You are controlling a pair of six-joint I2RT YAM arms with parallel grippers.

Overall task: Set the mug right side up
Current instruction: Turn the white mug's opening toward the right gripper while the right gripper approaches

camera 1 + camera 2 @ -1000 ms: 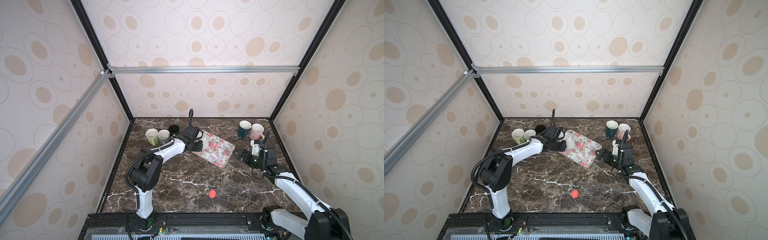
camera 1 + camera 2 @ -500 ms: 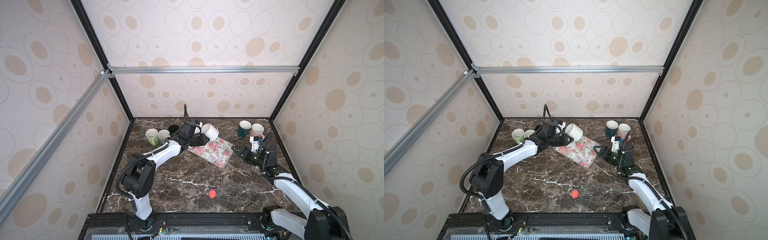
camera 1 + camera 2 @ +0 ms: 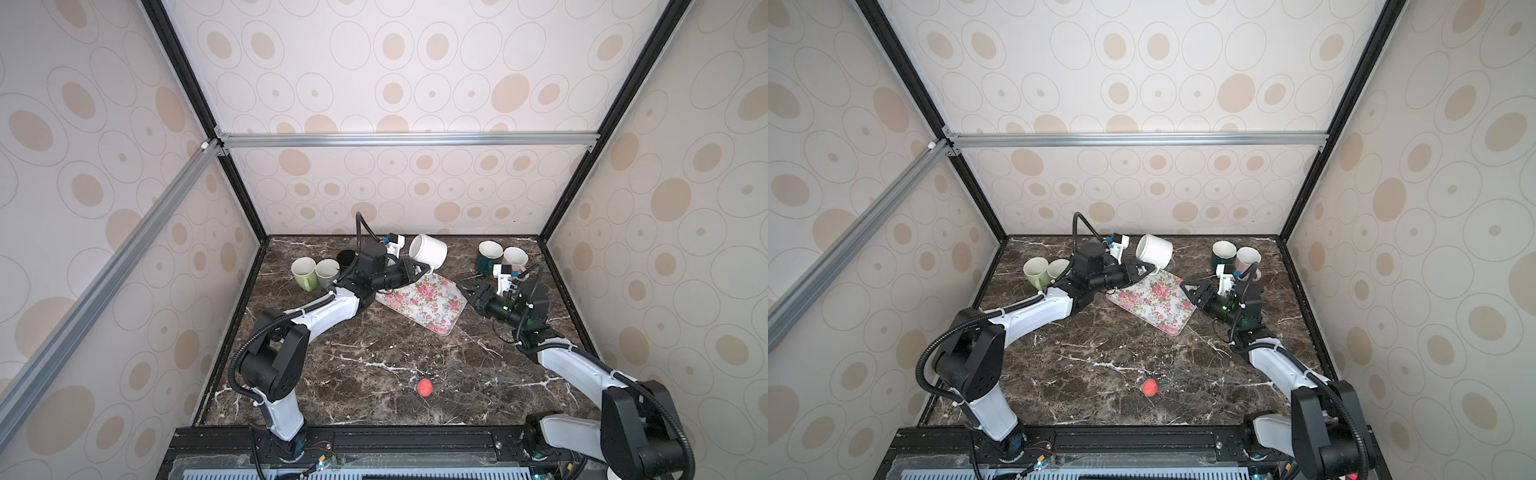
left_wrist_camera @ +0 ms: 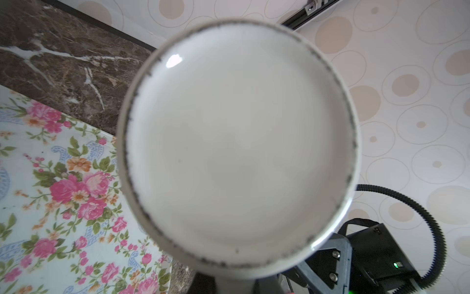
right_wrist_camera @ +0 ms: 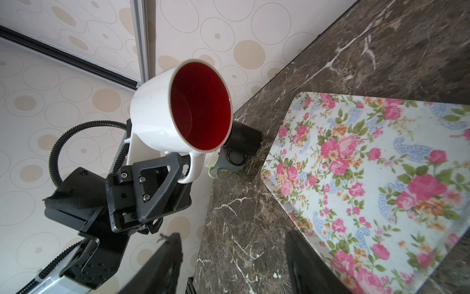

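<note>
At the far left of the dark marble tabletop point(image 3: 374, 357) a green mug point(image 3: 304, 272) and a grey mug point(image 3: 327, 272) stood upright, touching each other, with a black mug point(image 3: 345, 257) just behind them near the back wall.

To their right, the left hand point(image 3: 423, 269) reached out from its arm and was closed on the handle of the white mug point(image 3: 428, 249). In the right wrist view its dark fingers point(image 5: 175, 163) were clamped around that handle. The white mug was held clear of the tabletop, above the far edge of the floral tray point(image 3: 424, 299). It was tipped onto its side, neither upright nor inverted. Its red inside faced the right arm, while the left wrist view was filled by its pale, scuffed base point(image 4: 239, 142).

The floral tray lay flat at the middle of the tabletop with nothing on it. Nearer the front edge, well apart from everything else, sat a small red ball point(image 3: 424, 386).

Just beside the right edge of the tray hovered the right hand point(image 3: 465, 289), pointed toward the white mug but not touching it. Its fingers point(image 5: 162, 267) stood apart and held nothing.

In the far right corner a dark green mug point(image 3: 489, 257) and a pink mug point(image 3: 515, 257) stood upright side by side.
</note>
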